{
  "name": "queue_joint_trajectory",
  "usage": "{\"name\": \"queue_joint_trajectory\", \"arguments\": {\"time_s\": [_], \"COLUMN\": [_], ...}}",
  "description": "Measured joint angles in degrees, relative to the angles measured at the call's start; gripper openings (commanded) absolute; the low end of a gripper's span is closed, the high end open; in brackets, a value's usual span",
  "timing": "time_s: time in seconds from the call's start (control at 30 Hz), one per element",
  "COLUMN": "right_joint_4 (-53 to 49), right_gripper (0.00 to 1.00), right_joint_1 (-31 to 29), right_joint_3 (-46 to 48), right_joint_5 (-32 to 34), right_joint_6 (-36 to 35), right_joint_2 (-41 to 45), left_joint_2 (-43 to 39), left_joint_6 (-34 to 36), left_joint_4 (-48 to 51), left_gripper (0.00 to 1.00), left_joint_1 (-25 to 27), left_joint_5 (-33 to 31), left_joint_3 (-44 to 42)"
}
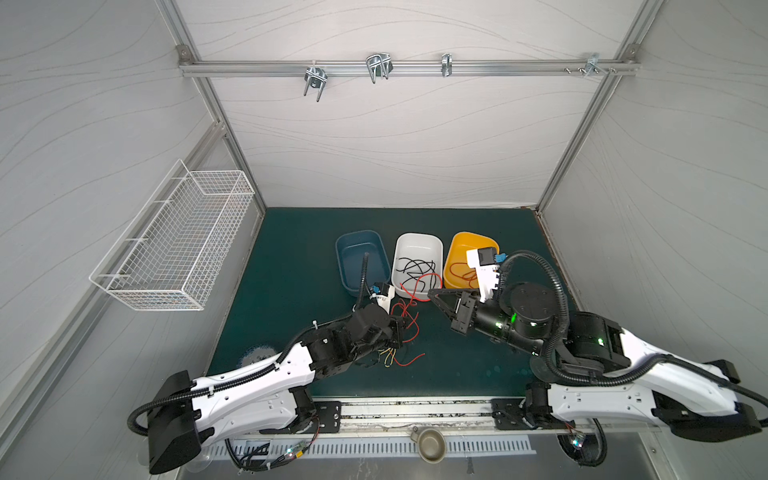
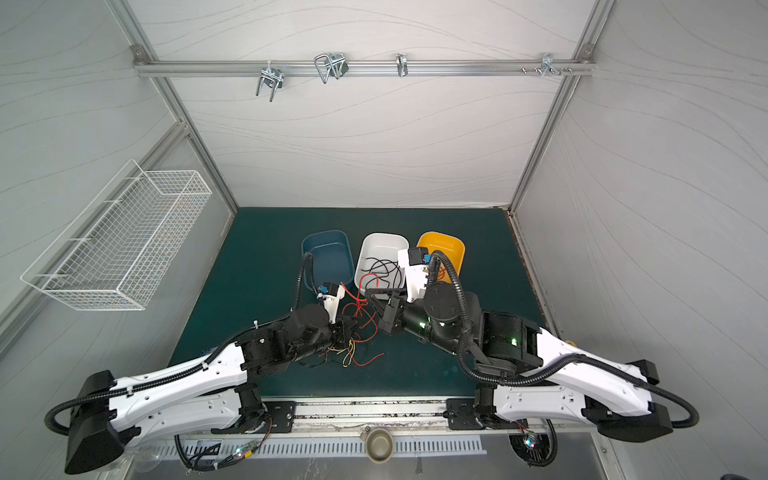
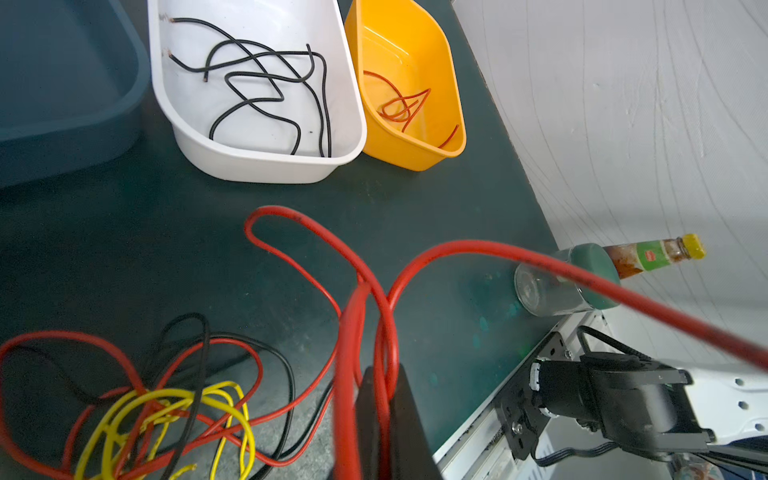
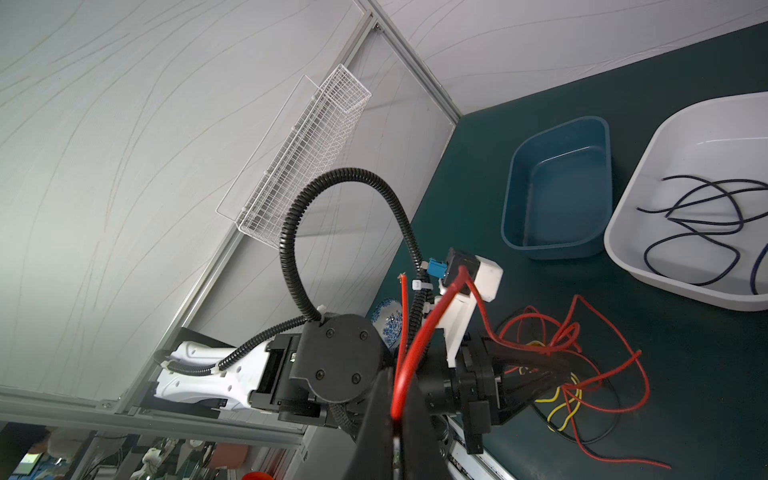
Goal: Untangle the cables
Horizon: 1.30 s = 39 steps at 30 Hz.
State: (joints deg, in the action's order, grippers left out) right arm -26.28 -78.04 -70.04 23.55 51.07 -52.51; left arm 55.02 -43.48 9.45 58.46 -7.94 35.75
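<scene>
Soft even light, faint shadows, fisheye-bent edges, nearest red cable blurred.

The black left claw held a red cable; beside it the tangled cables were red, yellow and black on a dark green mat. Beyond the claw stood a blue tub, a white tub and an orange-yellow tub.

No writing can be read here. The bottle out beyond the left hand wears a green and red label, but its print is too small and blurred to make out. The red cable rising from that hand shows faint dark marks, equally unreadable.
</scene>
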Motion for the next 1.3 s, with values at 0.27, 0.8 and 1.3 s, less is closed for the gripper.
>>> {"name": "queue_joint_trajectory", "arguments": {"time_s": [0.27, 0.8, 1.3], "right_joint_4": [-4.2, -10.6, -9.8], "right_gripper": [0.0, 0.0, 0.0], "right_joint_1": [0.0, 8.0, 8.0], "right_joint_3": [2.7, 13.0, 14.2], "right_joint_5": [9.9, 12.8, 6.1], "right_joint_6": [0.1, 0.4, -3.1], "right_joint_2": [6.1, 12.3, 10.5], "left_joint_2": [-6.1, -21.0, -21.2], "left_joint_6": [-1.4, -4.8, -3.7], "left_joint_4": [1.9, 13.4, 16.2], "left_gripper": [0.0, 0.14, 0.3], "left_joint_1": [0.0, 0.0, 0.0], "left_joint_5": [3.9, 12.6, 14.8], "left_joint_3": [-1.7, -2.3, -2.3]}}
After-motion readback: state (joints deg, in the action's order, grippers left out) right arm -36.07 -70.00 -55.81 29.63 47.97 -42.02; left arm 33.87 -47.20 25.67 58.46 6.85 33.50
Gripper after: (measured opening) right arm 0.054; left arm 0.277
